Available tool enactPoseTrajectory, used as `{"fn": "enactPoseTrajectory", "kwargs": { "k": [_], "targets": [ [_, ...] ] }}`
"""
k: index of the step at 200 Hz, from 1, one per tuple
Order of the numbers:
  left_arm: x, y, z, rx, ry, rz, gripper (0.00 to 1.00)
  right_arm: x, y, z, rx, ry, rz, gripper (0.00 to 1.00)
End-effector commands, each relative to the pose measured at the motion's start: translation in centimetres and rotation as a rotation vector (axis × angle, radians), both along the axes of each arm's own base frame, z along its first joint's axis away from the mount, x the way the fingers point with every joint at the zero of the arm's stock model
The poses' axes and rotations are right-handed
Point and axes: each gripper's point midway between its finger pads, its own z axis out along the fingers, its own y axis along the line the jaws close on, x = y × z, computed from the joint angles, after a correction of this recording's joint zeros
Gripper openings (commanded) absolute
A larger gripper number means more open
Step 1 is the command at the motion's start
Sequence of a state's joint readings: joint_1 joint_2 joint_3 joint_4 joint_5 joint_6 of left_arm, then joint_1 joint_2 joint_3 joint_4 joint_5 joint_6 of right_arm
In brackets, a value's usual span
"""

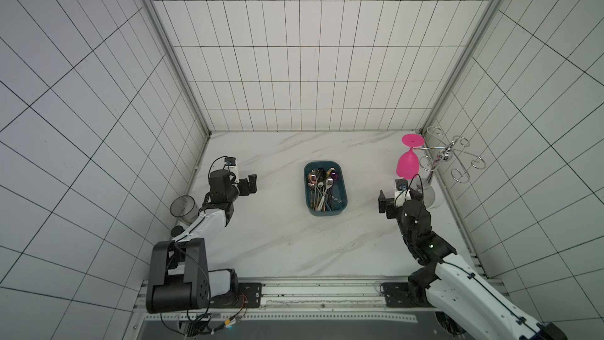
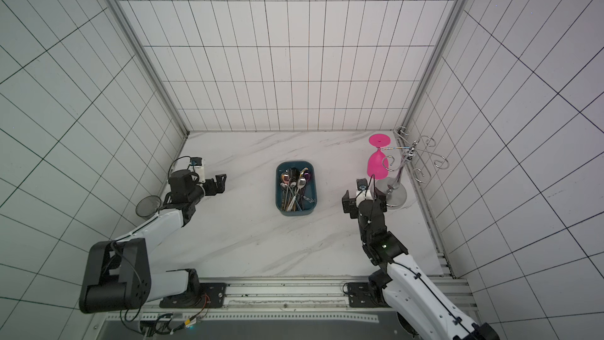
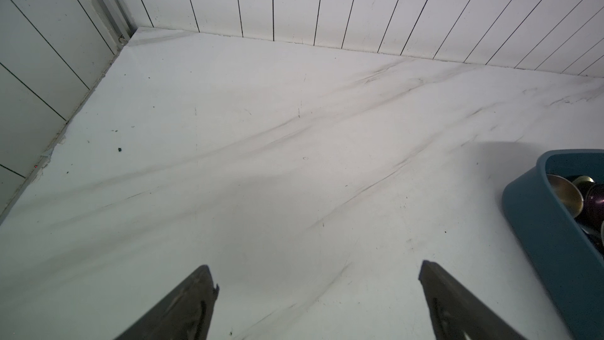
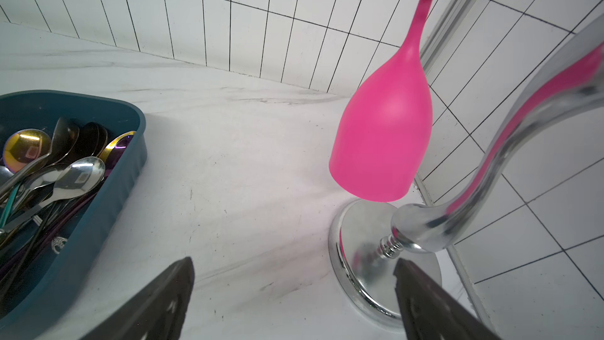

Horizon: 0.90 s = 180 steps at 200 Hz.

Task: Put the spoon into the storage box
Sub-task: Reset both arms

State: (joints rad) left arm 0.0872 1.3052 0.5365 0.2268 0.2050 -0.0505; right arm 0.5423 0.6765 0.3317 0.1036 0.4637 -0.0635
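The storage box (image 1: pixel 322 164) (image 2: pixel 294 162) is a dark teal tray in the middle of the marble table. Several spoons (image 1: pixel 322 180) (image 2: pixel 294 182) lie piled inside it, silver, gold and purple ones; every spoon I see is in the box. My left gripper (image 1: pixel 252 184) (image 2: pixel 220 183) hovers left of the box, open and empty. The left wrist view shows its gripper (image 3: pixel 317 271) over bare marble, with the box wall (image 3: pixel 539 224) off to one side. My right gripper (image 1: pixel 383 206) (image 2: pixel 347 204) (image 4: pixel 292 264) is open and empty to the right of the box (image 4: pixel 108 191), whose silver spoon (image 4: pixel 78 176) shows.
A pink goblet (image 1: pixel 407 165) (image 4: pixel 382 139) hangs upside down from a chrome rack (image 1: pixel 447 155), whose round base (image 4: pixel 359 256) sits just beyond my right gripper. A dark translucent cup (image 1: pixel 183 209) stands by the left wall, behind my left arm. Tiled walls enclose three sides.
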Motion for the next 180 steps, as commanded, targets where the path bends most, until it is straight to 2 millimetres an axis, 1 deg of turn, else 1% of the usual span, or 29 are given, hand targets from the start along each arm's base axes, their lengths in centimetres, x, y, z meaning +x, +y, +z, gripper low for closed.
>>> {"fn": "enactPoseTrajectory", "kwargs": {
  "k": [1, 15, 31, 32, 45, 54, 88, 106, 119, 132, 145, 159, 180],
  "targets": [
    [0.5, 0.9, 2.1, 0.008, -0.144, 0.047, 0.99, 0.0, -0.9, 0.1, 0.016, -0.041, -0.046, 0.99],
    [0.2, 1.0, 1.9, 0.01, -0.166, 0.059, 0.99, -0.1, -0.9, 0.1, 0.013, -0.043, -0.04, 0.99],
    [0.1, 1.0, 2.5, 0.016, -0.239, 0.061, 0.99, -0.2, -1.2, 0.0, 0.003, -0.052, -0.048, 0.99],
    [0.0, 1.0, 2.3, 0.016, -0.237, 0.061, 0.99, -0.2, -1.2, 0.0, 0.003, -0.053, -0.051, 0.99],
    [-0.3, 0.8, 2.7, 0.027, -0.307, 0.046, 0.99, -0.3, -1.6, 0.1, 0.005, -0.057, -0.072, 0.99],
    [-0.4, 0.9, 2.6, 0.026, -0.323, 0.055, 0.99, -0.4, -1.6, 0.1, 0.006, -0.056, -0.069, 0.99],
    [0.1, 1.6, 1.6, 0.012, -0.334, 0.099, 0.99, -0.5, -1.9, 0.1, 0.004, -0.067, -0.081, 0.99],
    [0.4, 2.4, 0.6, 0.008, -0.326, 0.147, 0.99, -0.5, -1.9, 0.0, 0.002, -0.06, -0.076, 0.99],
    [0.7, 2.5, -0.2, 0.005, -0.316, 0.155, 0.99, -0.5, -1.9, -0.1, -0.005, -0.06, -0.074, 0.99],
    [1.2, 2.8, -0.2, 0.006, -0.325, 0.168, 0.99, -0.4, -2.1, -0.2, -0.007, -0.063, -0.089, 0.99],
    [1.6, 3.3, -0.5, 0.007, -0.301, 0.201, 0.99, -0.3, -2.4, -0.4, -0.01, -0.058, -0.101, 0.99],
    [2.0, 3.3, -0.7, 0.01, -0.267, 0.206, 0.99, 0.1, -2.6, -0.7, -0.01, -0.053, -0.108, 0.99],
    [2.7, 3.6, -1.1, 0.06, -0.203, 0.27, 0.99, 0.8, -3.1, -1.2, 0.006, -0.04, -0.119, 0.99]
  ]
}}
